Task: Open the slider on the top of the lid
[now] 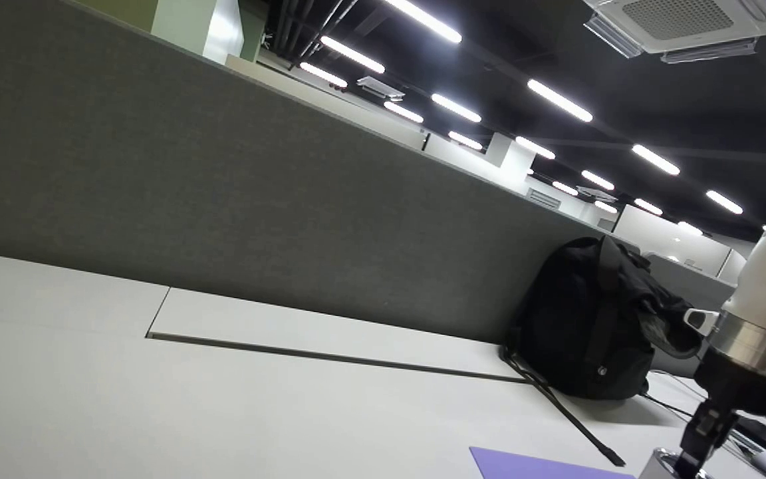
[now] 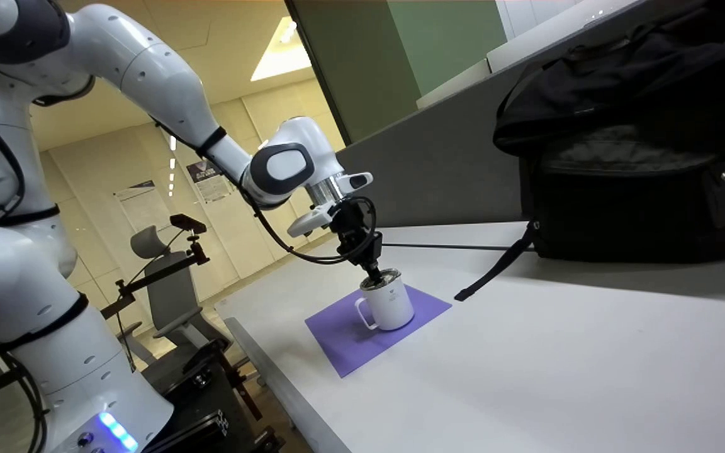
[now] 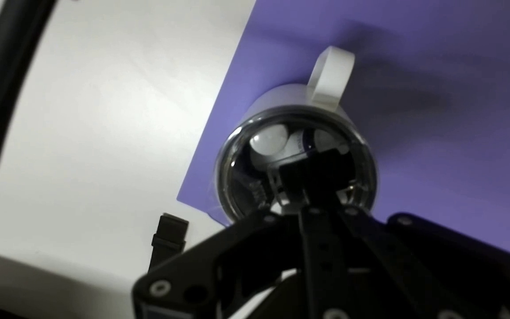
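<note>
A white mug (image 2: 389,306) with a handle stands upright on a purple mat. It also shows in the wrist view (image 3: 332,73), and a sliver of it shows at the bottom edge of an exterior view (image 1: 653,467). Its round, shiny lid (image 3: 225,170) is on top and reflects the gripper and arm. The slider cannot be told apart from the dark fingers and reflections. My gripper (image 2: 374,275) points down with its fingers together, tips at the lid; it also shows in the wrist view (image 3: 319,175). Whether it pinches or only touches the slider is hidden.
The purple mat (image 2: 343,340) lies on a white table (image 2: 526,365). A black backpack (image 2: 639,195) stands against the grey partition (image 1: 256,193). Its strap (image 2: 485,277) reaches across the table near the mat's corner. Cables lie near the arm (image 1: 669,402).
</note>
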Motion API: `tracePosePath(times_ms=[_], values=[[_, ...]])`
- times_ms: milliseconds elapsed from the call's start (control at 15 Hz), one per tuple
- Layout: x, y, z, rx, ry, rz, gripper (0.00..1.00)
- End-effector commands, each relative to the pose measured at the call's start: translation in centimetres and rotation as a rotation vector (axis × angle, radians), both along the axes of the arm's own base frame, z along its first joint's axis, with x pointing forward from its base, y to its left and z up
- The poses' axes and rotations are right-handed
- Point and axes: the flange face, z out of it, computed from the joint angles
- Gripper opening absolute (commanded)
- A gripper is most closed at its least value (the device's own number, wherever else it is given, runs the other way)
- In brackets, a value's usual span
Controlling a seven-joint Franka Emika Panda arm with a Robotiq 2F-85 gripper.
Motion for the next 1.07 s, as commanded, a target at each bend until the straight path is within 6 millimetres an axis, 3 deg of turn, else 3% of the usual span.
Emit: tracePosePath(times_ms=[0, 267, 467, 800, 1000], values=[[0.0, -0.4, -0.3, -0.025, -0.003, 0.013, 0.00], [-0.2, -0.4, -0.7, -0.051, -0.002, 0.045, 0.00], [0.2, -0.2, 0.2, -0.029, -0.028, 0.041, 0.00], [0.8, -1.6, 6.3, 0.147, -0.094, -0.014, 0.00], [0.5, -3.7, 9.2, 0.201, -0.071, -0.017, 0.00]])
